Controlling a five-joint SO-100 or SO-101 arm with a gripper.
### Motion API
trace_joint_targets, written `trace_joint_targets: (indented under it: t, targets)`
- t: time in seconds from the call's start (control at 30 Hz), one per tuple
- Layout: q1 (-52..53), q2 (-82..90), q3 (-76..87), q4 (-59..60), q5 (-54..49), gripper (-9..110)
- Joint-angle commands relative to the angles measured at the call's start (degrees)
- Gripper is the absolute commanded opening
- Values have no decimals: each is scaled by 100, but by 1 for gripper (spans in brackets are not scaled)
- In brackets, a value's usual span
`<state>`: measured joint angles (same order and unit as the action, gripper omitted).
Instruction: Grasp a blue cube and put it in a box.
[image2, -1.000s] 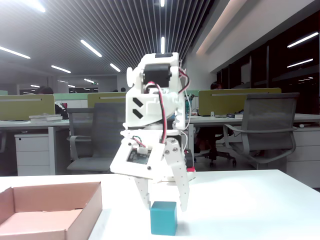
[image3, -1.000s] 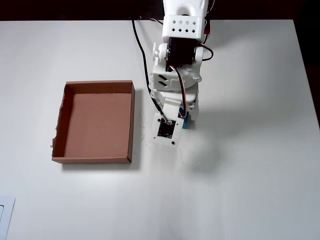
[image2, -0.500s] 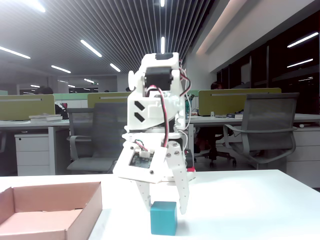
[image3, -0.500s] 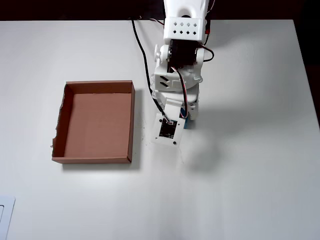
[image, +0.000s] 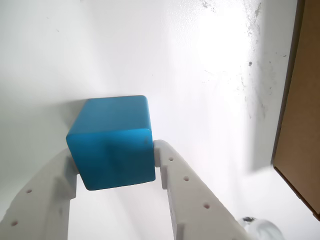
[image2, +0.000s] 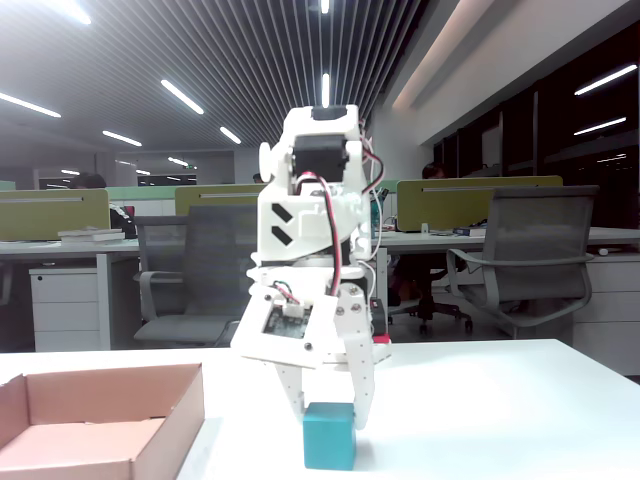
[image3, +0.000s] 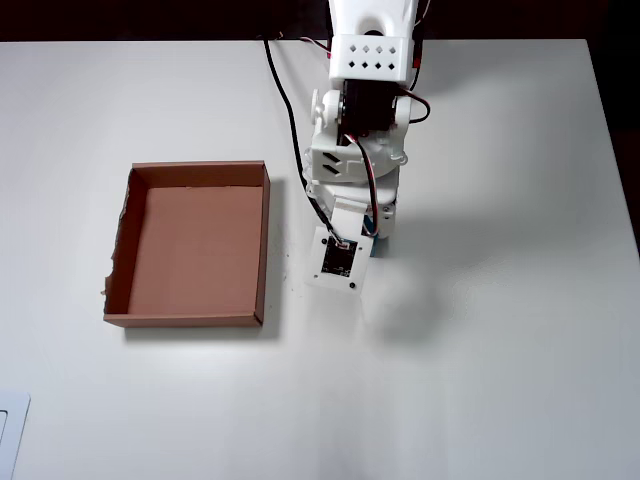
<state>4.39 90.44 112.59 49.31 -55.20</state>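
Wrist view: close, looking down past the jaws. Fixed view: low, level with the worktop (image2: 500, 400), facing the arm (image2: 310, 260). Overhead view: straight down. All share the cube (image: 112, 142).

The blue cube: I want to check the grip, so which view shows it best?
The wrist view: the blue cube is close and clear, with a finger on each side. The fixed view shows it small, low between the gripper tips. In the overhead view the arm nearly hides it.
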Motion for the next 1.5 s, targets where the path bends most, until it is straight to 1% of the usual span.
trace_joint_targets:
  t: [0.0,0.7,1.17,1.47]
  targets:
    - [-44,97,-44,-18,-18,16]
    - [185,360,-800,519,149,15]
    - [422,923,-1564,1257,343,15]
    - [923,1230,-2153,1802,624,15]
